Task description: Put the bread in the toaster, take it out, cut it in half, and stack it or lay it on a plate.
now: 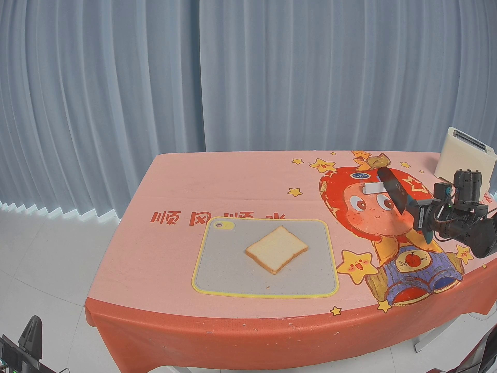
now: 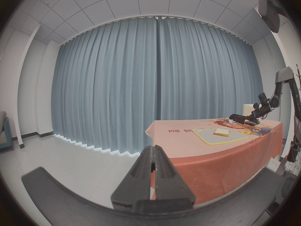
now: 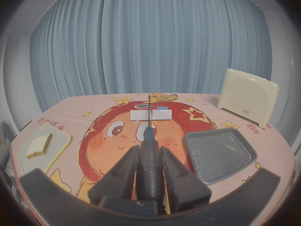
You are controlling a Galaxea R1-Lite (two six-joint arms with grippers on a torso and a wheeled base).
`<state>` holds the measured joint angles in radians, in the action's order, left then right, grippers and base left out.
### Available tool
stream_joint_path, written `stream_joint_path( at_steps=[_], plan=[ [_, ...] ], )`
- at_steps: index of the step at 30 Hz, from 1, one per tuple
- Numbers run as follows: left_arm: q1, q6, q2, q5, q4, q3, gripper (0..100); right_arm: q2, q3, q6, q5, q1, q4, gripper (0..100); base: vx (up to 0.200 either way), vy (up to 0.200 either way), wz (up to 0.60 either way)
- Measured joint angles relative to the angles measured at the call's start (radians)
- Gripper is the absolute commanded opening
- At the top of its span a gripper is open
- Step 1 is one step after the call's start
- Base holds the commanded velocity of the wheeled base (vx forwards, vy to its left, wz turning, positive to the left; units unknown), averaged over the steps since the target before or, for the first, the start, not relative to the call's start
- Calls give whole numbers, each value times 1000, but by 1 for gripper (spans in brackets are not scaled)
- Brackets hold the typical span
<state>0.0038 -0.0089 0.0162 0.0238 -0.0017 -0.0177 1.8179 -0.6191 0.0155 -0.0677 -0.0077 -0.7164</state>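
**Set up for the cut**

My left gripper [image 2: 153, 162] hangs shut and empty beside the table [image 1: 233, 182], out of the way. The bread [image 1: 276, 248] lies flat on the cutting board [image 1: 217, 275]. My right gripper [image 3: 149, 149] clamps the knife [image 3: 149, 135] by its handle, blade forward for cutting; the toaster [image 3: 247, 99] sits beyond.

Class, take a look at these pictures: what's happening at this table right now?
The right gripper is shut on the handle of a knife, blade pointing at the white knife rest on the table. One whole slice of bread lies uncut on the cutting board. The toaster and a grey tray sit to the right. The left gripper hangs shut and empty, low beside the table.
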Motion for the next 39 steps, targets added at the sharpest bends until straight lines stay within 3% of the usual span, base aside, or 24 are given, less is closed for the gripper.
stream_joint_path(
  at_steps=[8, 16, 39],
  plan=[
    [0, 0, 0, 0, 0, 0, 0, -54, -3, -2, -1, -3, 5, 0, 0, 0, 0],
    [0, 0, 0, 0, 0, 0, 0, -130, 8, -3, -1, 57, 9, 0, 0, 0, 0],
    [0, 0, 0, 0, 0, 0, 0, -317, 118, -8, 0, 423, 38, 0, 0, 0, 0]
  ],
)
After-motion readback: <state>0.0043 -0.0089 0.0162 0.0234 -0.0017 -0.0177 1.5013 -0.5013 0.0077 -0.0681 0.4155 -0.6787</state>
